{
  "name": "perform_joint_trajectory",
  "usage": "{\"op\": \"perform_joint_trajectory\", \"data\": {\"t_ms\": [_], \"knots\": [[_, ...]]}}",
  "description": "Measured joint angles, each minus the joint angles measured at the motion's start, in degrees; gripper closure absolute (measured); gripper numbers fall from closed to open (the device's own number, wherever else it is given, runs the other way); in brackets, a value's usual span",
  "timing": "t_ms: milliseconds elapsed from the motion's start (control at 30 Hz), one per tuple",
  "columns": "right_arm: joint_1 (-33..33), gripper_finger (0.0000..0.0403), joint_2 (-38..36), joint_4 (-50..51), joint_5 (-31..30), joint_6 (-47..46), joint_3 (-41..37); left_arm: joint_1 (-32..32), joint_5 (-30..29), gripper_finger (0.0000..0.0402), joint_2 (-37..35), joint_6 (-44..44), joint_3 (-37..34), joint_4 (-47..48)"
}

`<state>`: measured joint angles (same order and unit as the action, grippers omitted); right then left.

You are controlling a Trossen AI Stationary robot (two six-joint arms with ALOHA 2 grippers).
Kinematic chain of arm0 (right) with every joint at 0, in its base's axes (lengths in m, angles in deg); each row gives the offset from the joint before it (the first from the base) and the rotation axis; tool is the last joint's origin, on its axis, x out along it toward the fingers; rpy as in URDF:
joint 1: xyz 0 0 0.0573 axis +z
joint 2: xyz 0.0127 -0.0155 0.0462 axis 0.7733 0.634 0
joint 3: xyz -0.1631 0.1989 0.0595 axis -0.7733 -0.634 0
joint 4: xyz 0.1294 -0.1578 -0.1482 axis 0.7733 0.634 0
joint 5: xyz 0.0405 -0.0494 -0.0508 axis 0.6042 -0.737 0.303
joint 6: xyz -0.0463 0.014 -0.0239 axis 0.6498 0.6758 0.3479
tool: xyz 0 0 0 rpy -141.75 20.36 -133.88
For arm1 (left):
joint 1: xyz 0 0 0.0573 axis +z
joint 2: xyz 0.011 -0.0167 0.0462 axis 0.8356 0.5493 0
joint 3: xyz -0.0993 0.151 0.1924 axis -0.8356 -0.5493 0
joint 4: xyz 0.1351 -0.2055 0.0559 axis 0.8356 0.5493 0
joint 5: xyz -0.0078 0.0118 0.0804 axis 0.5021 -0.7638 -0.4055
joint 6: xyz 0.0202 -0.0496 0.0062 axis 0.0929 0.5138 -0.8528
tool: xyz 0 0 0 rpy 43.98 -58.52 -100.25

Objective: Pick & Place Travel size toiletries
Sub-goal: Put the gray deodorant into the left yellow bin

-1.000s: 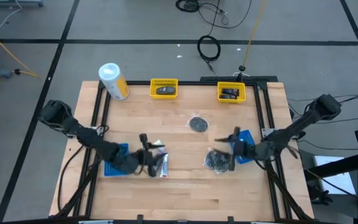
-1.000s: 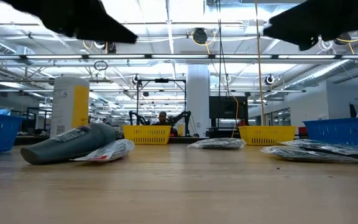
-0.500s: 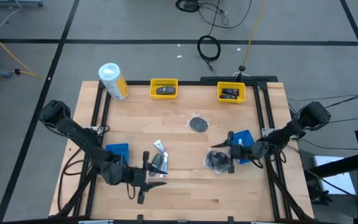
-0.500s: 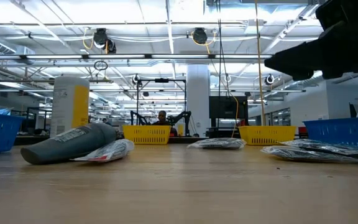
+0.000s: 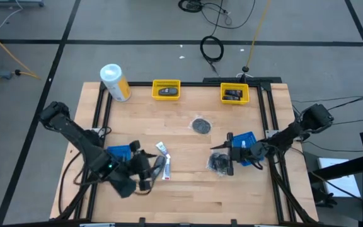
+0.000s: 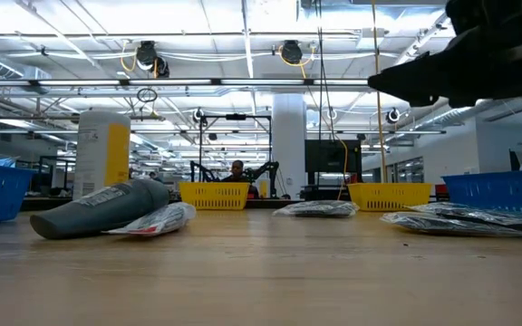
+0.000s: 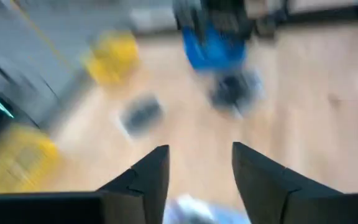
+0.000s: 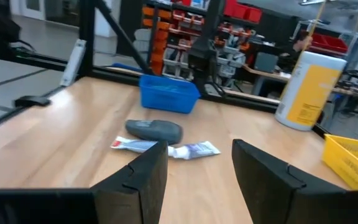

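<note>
left pincer (image 5: 145, 174) apart, empty, near grey bottle (image 5: 158, 167) | right pincer (image 5: 230, 153) apart above wrapped discs (image 5: 218, 164) | risk: my fast left swing may knock bottle and tube (image 5: 162, 151) away

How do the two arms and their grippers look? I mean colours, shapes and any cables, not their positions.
Both arms are dark, almost black, built of slim jointed links with a bulky rounded joint at the shoulder end. The left gripper and the right gripper each end in two flat, dark, tapering fingers with angular edges. Dark cables loop beside the left arm's base. No markings or labels can be made out.
</note>
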<state>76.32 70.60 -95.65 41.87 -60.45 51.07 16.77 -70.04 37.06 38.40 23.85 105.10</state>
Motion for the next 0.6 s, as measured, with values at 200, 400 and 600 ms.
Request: {"op": "perform_joint_trajectory", "data": {"t_ms": [200,400,600], "knots": [[-2.55,0.0232,0.0,0.47,0.0,0.0,0.0,3.91,23.87,0.0147,0.16,17.54,-5.11,5.8],[-4.42,0.0232,0.0,0.94,0.02,0.0,0.0,6.21,28.55,0.0096,0.17,30.56,-13.92,3.89],[-5.96,0.0232,0.0,1.82,0.01,-0.8,0.0,8.25,27.12,0.0075,0.2,38.7,-18.81,1.71]]}}
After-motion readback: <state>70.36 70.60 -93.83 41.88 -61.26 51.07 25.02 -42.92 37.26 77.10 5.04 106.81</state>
